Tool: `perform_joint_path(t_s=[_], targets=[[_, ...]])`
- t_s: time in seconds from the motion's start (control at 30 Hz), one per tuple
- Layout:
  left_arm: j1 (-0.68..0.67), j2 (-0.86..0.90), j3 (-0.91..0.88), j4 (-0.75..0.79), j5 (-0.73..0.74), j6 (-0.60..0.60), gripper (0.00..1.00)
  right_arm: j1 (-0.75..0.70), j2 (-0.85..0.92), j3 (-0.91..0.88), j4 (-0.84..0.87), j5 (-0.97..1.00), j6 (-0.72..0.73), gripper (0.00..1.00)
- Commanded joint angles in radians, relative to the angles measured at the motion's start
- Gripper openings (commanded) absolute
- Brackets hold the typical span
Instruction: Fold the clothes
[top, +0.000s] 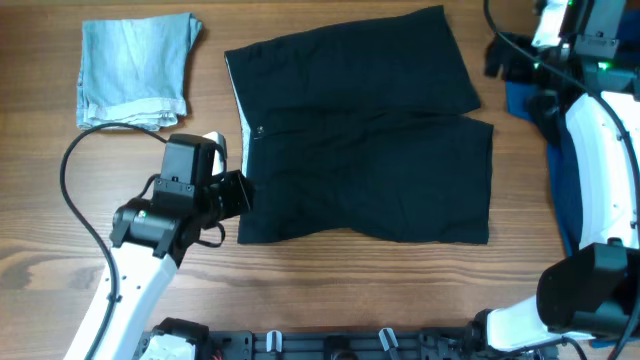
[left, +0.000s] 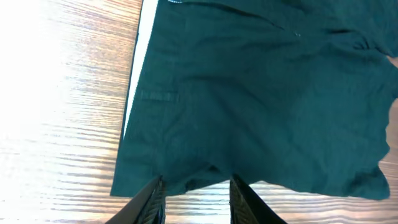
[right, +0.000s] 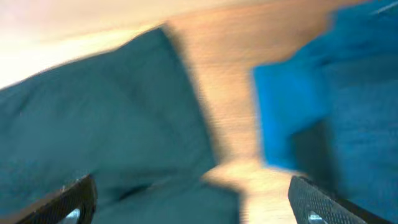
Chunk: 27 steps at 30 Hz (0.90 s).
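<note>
Though near shorts (top: 370, 140), pale denim (top: 135, 72) apart.

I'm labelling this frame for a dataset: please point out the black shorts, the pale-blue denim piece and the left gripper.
black shorts (top: 370, 150): overhead view, middle of the spread fabric.
pale-blue denim piece (top: 135, 70): overhead view, centre of the cloth.
left gripper (left: 195, 199): left wrist view, midway between its fingertips.

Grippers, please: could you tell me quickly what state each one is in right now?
Left gripper: partly open, fingertips straddling the black shorts' edge, no grip visible.
Right gripper: wide open, holding nothing.
</note>
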Motion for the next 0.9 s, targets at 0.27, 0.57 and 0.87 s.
perform_joint_path(t_s=[0.27, 0.57, 0.87], targets=[[-0.003, 0.052, 0.003, 0.030, -0.021, -0.008, 0.45, 0.000, 0.009, -0.122, -0.555, 0.052, 0.228, 0.97], [-0.003, 0.055, 0.003, 0.040, -0.024, -0.008, 0.48, -0.001, 0.009, -0.491, -0.396, 0.039, 0.341, 0.78], [-0.003, 0.055, 0.002, 0.038, -0.050, -0.007, 0.64, -0.008, 0.009, -0.690, -0.223, 0.023, 0.419, 0.76]])
